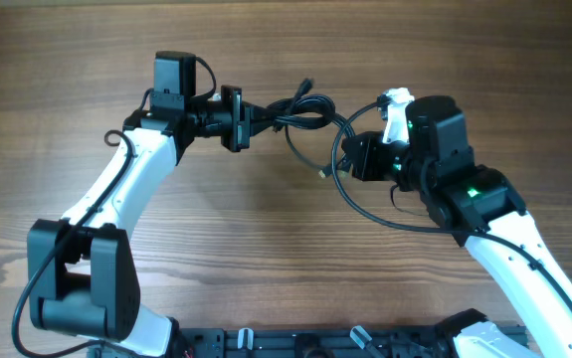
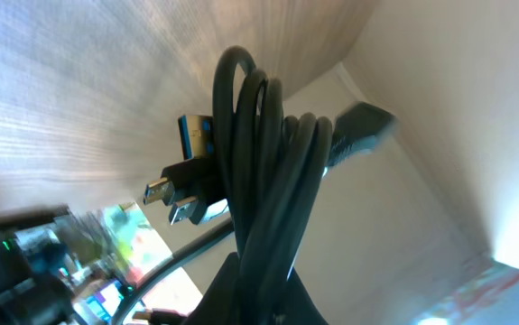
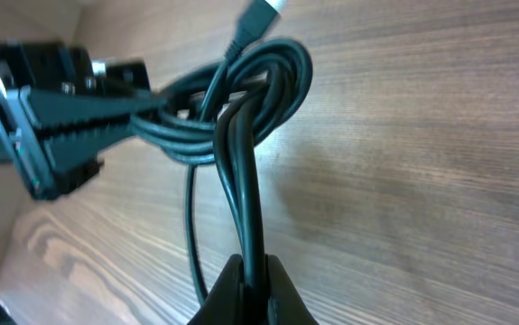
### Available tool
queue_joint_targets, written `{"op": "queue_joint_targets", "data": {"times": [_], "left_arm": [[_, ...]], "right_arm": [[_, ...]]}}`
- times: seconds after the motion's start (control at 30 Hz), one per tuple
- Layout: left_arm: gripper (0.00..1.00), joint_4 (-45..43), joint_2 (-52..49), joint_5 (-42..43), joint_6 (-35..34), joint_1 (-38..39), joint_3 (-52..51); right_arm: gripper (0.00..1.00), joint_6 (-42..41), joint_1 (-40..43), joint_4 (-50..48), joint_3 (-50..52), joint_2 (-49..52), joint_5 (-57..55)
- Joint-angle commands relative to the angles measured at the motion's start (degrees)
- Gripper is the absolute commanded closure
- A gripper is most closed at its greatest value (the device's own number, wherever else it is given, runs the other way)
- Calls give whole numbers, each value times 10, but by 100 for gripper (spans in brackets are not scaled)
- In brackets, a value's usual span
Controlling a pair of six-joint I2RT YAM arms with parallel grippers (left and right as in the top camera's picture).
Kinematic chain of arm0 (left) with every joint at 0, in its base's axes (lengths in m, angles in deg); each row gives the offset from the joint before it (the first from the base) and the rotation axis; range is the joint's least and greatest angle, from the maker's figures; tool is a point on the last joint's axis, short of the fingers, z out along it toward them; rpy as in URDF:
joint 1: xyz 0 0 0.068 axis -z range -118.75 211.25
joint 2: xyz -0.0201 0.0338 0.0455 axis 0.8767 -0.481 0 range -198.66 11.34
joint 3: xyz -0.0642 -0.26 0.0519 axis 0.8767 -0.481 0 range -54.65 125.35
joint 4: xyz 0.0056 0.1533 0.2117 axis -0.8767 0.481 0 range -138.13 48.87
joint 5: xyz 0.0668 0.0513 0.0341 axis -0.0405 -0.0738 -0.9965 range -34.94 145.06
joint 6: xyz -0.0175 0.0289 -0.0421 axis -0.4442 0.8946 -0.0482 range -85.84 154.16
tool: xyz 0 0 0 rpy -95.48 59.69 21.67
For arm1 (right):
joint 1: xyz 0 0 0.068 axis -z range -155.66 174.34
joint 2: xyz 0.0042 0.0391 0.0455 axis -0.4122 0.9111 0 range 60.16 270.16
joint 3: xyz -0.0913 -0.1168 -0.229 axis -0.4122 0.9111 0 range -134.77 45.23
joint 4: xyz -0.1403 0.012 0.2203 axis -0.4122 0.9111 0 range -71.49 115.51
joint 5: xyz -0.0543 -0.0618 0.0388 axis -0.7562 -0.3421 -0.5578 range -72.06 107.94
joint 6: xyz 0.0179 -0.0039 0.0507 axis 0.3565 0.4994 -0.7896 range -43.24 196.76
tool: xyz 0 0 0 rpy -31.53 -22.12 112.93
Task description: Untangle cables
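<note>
The cables [image 1: 300, 111] are a dark bundle of looped cords held above the wooden table between both arms. My left gripper [image 1: 249, 117] is shut on the left side of the bundle. In the left wrist view the loops [image 2: 268, 162] rise from the left gripper's jaws [image 2: 264, 302], with plug ends [image 2: 182, 190] beside them. My right gripper [image 1: 357, 151] is shut on strands of the cables; in the right wrist view these strands [image 3: 245, 181] run up from its jaws [image 3: 254, 289] to the coil. A loose strand [image 1: 365, 204] loops down between the grippers.
The wooden table [image 1: 266, 259] lies under everything. The arm bases [image 1: 77, 288] stand at the front left and front right. Small plug ends hang near the right gripper.
</note>
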Motion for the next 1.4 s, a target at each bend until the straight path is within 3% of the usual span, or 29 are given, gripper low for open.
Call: {"op": "queue_joint_targets", "data": {"times": [0.0,0.1,0.2,0.27,0.4,0.57,0.77,0.8,0.87,0.93,1.0,1.1,1.2,1.27,1.37], "left_arm": [[96,-6,10,-160,116,-38,10],[96,-6,10,-292,242,-44,10],[96,-14,10,-318,316,-44,10],[96,-39,10,-266,405,-44,10],[96,-115,10,-81,602,-43,10],[96,-85,10,-60,727,-43,10],[96,-123,10,-14,738,-19,10],[96,-133,10,-15,738,-7,10],[96,-135,10,-15,732,8,10],[96,-111,10,-23,668,19,10],[96,-70,10,-54,586,30,10],[96,-23,10,-56,546,44,10],[96,15,10,-56,546,60,10],[96,46,10,-39,552,69,10],[96,99,10,-1,648,68,10]], "right_arm": [[96,76,12,54,-11,-19,12],[96,84,12,129,-36,-19,-51],[96,83,12,160,-40,-19,-100],[96,85,12,137,-41,-19,-93],[96,83,12,30,-41,-19,9],[96,33,11,-70,-42,-19,23],[93,35,11,-12,-40,2,13],[83,48,11,12,-40,11,9],[51,92,11,48,-40,30,-1],[42,101,11,77,-40,41,-52],[42,120,11,68,-46,40,-63],[46,146,11,32,-73,40,-59],[51,176,4,-10,-81,41,-55],[49,208,-10,-24,-81,49,-56],[48,255,-34,-19,-81,68,-67]]}}
